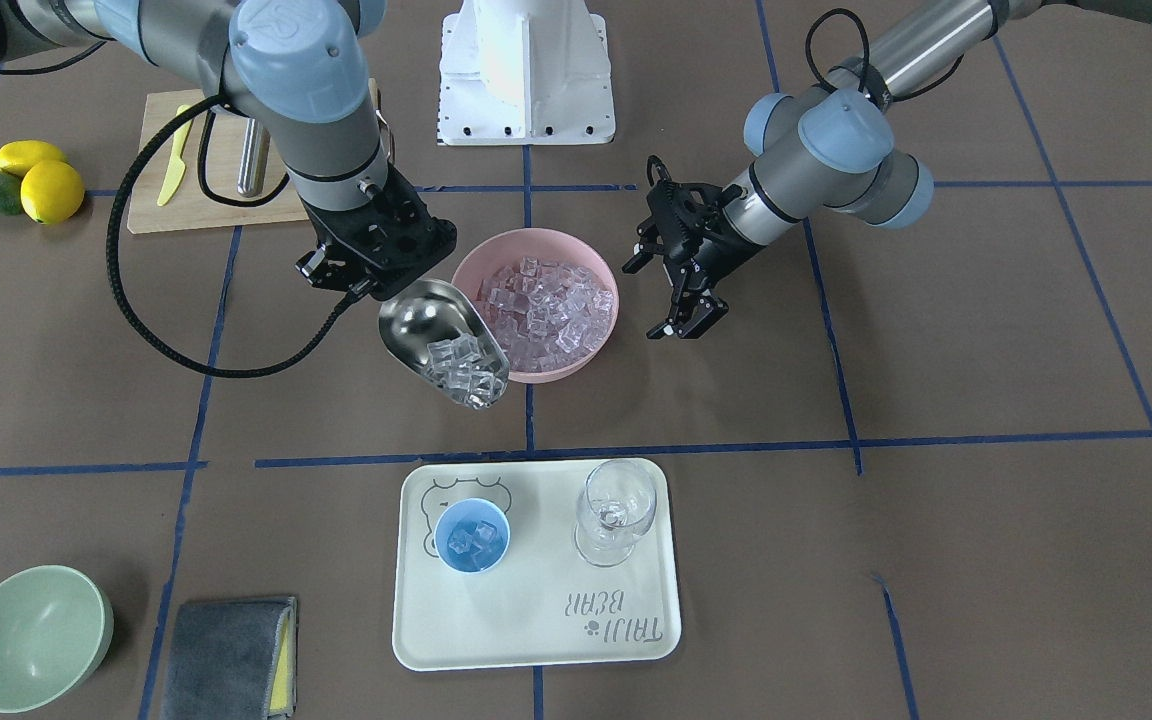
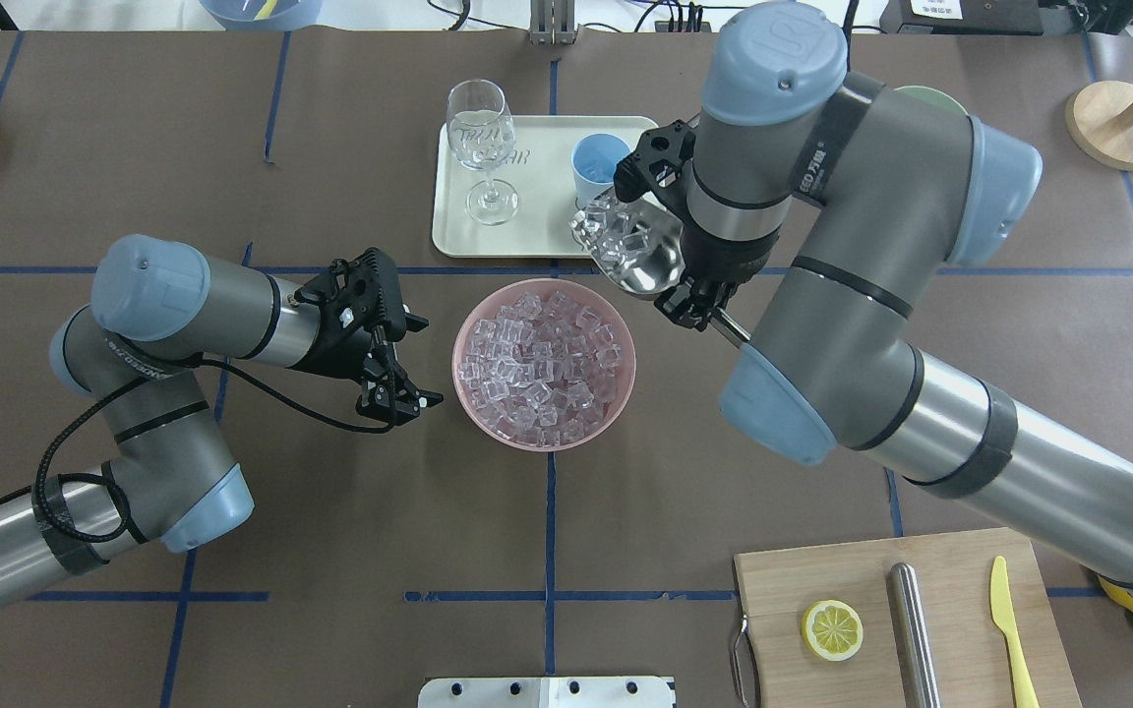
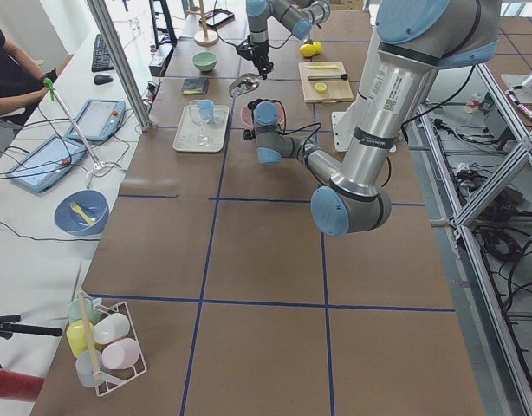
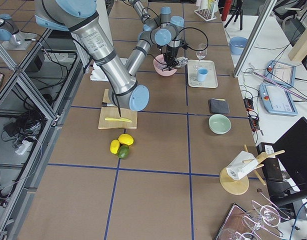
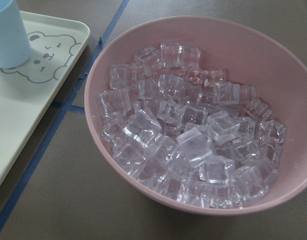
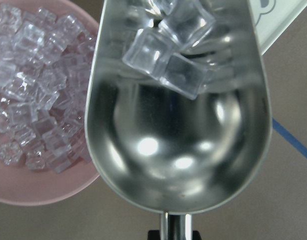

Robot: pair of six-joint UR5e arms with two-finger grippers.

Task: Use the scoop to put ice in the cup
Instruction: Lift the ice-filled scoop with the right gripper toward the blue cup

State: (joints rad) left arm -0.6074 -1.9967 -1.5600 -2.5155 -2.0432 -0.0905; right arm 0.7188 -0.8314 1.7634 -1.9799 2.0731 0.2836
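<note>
1. Since the ice (image 1: 461,372) is hard, glossy and prob. slippery, the cubes should slide out in a bunch once tipped. Each is light and loose, too awkward to pinch, so they ride in the scoop (image 1: 426,335).
2. Scoop is stiff, smooth steel, and the only sensible hold is the thin rod handle. The right gripper (image 2: 696,303) is clamped on that rod. A thin round rod may twist in the jaws, I'd guess, so tilt slowly.
3. Scoop hangs in the air mid-desk, between the pink bowl (image 1: 576,368) and the tray (image 1: 536,620), lip twd the operators' edge. A handful of cubes sits bunched at the lip end and the back of the trough is bare.
4. Left gripper (image 2: 414,359) is spread wide w/ nothing in it, just beside the bowl, not touching.
5. Containers:
   - Pink bowl, desk centre, is heaped w/ cubes.
   - Cup (image 5: 8,35) stands upright on the tray, by the middle of the operators' edge, holding a few cubes, not full.
   - Wine glass (image 1: 616,515) is on the same tray, apart from the cup, and looks empty.
6. Cup is light plastic w/ a mouth narrower than the scoop, so spills or a knock-over seem likely.
</note>
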